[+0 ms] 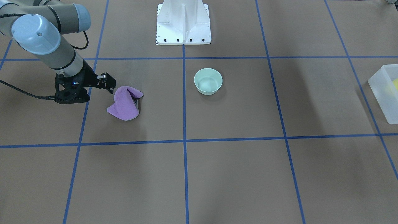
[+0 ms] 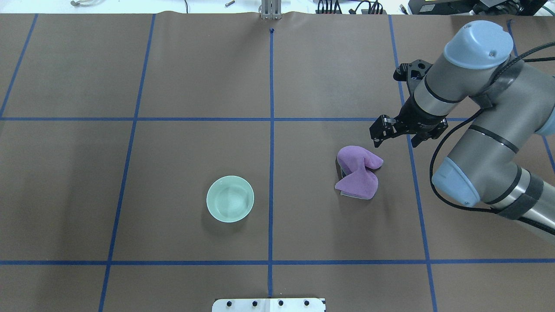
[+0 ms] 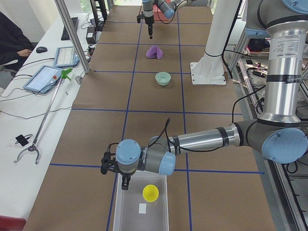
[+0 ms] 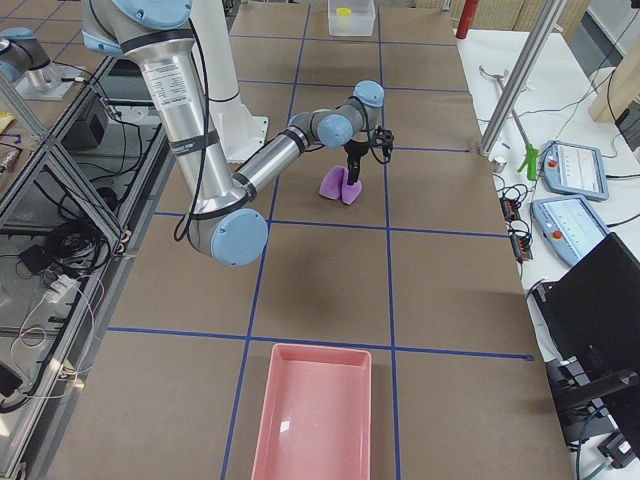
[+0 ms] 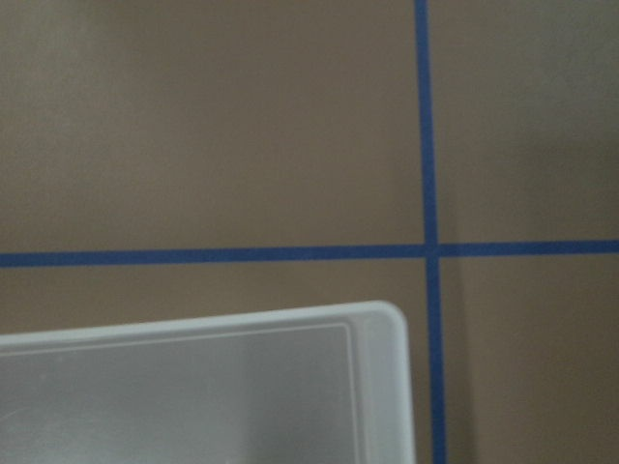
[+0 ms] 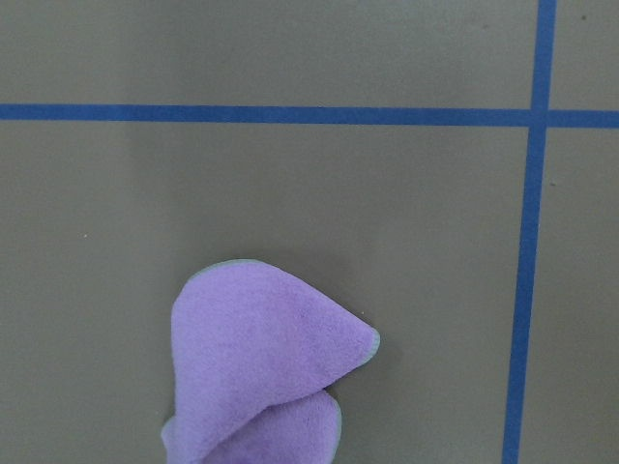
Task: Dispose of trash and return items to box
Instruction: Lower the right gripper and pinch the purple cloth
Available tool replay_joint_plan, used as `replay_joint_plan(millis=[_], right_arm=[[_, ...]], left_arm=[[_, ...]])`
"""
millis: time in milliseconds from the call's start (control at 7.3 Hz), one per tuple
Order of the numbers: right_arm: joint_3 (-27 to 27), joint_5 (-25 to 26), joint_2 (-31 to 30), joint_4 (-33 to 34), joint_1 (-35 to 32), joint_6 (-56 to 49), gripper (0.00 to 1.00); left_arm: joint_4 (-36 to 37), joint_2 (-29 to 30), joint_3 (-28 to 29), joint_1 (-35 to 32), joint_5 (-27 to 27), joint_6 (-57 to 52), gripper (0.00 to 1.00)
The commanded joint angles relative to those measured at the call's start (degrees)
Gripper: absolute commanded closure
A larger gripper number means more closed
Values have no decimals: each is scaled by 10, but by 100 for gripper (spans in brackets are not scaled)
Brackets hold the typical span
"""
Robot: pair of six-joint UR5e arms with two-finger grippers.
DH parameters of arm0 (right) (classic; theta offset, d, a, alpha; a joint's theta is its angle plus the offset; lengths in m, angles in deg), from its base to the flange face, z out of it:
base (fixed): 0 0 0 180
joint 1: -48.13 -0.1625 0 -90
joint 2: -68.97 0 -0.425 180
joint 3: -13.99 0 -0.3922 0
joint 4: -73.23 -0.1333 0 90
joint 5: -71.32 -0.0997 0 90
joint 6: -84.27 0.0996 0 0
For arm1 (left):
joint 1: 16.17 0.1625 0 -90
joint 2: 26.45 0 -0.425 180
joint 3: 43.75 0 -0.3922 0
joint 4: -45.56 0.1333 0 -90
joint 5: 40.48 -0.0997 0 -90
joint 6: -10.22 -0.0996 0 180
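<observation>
Right fingers (image 2: 378,130) hang pointing down at the edge of a crumpled purple cloth (image 2: 359,173). They are spread, but from where I stand I cannot tell whether the tips touch the fabric. Nothing appears to be held in them, and the right wrist view shows only the cloth and the brown desk (image 2: 195,73). The bowl (image 2: 230,198) is round and pale mint green with a smooth rim. It sits upright on the desk with its mouth open to the ceiling, on the other side of the centre tape line (image 2: 271,151) from the cloth. That puts it well apart from the right fingers, with the cloth lying between them. At the robot's left end of the desk stands the box (image 3: 165,204), a frosted white rectangle with straight walls, much larger than the bowl. Inside it lies the small yellow cup (image 3: 150,193), though I cannot tell whether it is upright or tipped over. The left fingers (image 3: 124,182) hover above one corner of the box, near its rim, and the cup is inside the box just beside them. Only the side view shows these fingers, so I cannot tell whether they are released or clenched. The left wrist view shows just a rounded corner of the box beside a tape crossing.
</observation>
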Motion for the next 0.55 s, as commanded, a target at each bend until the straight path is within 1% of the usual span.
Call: replay_joint_plan(millis=[0,137,274,411], right_arm=[[11,13,17,1,13,2,0],[17,14,23,-8,20,5,0],[51,13,25,-56,27,11,0],[106,13,25,-133,41,42,0]], left_arm=[[128,17,-120,-1,-2,50,1],[129,12,-144,3,-1,80,1],[129,12,-169,16,-1,129,1],[129,12,-193,40,-1,174,1]])
